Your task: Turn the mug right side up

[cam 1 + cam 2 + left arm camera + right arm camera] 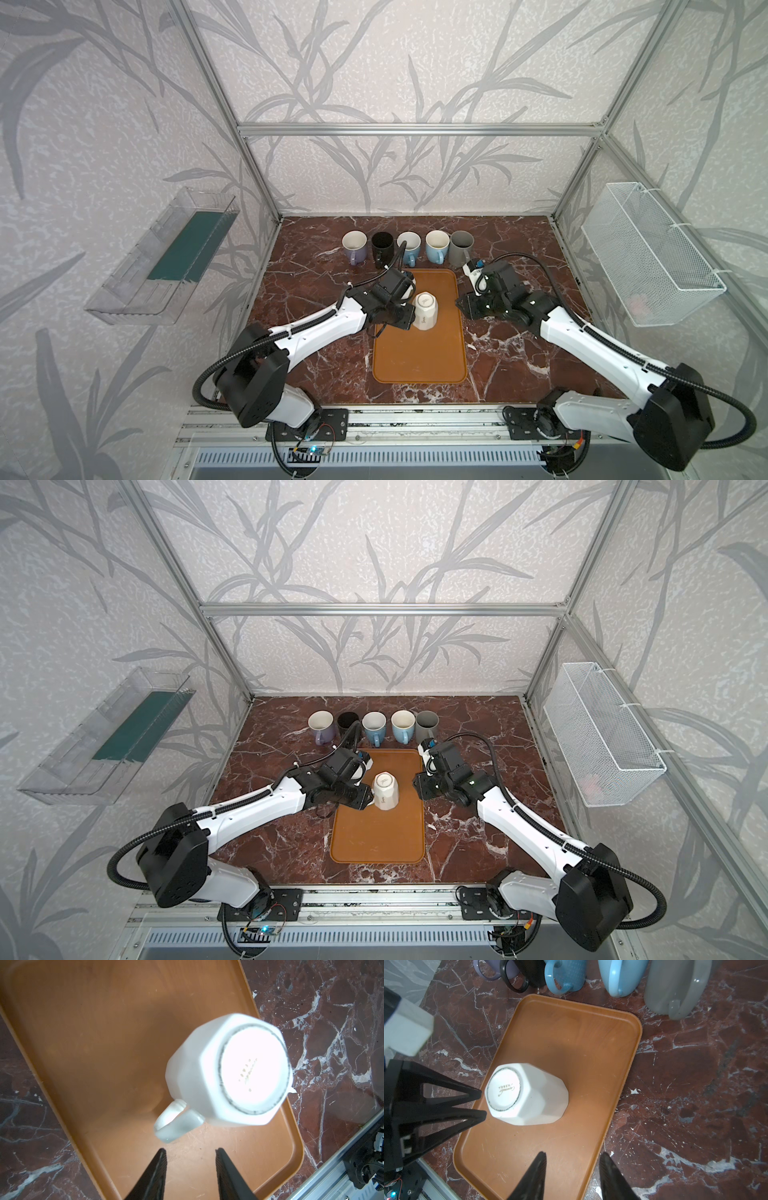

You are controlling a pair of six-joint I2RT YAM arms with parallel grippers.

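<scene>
In both top views, the white faceted mug (424,312) is seen standing upside down, base up, on the upper half of the brown tray (415,361), which lies at the centre of the marble tabletop (316,332). The left gripper (409,319) is positioned just beside the mug's left side. The right gripper (459,303) is held at the tray's right edge, apart from the mug. A row of five upright mugs (408,245) is lined up behind the tray. In the left wrist view, the left gripper's jaws are shown parted with nothing between them, and the mug's handle (176,1122) is pointed toward the gap, just clear of the tips. In the right wrist view, the right gripper's jaws are likewise spread and empty above the tray's rim. The left gripper's tips are seen close against the mug's base edge; contact cannot be confirmed.
</scene>
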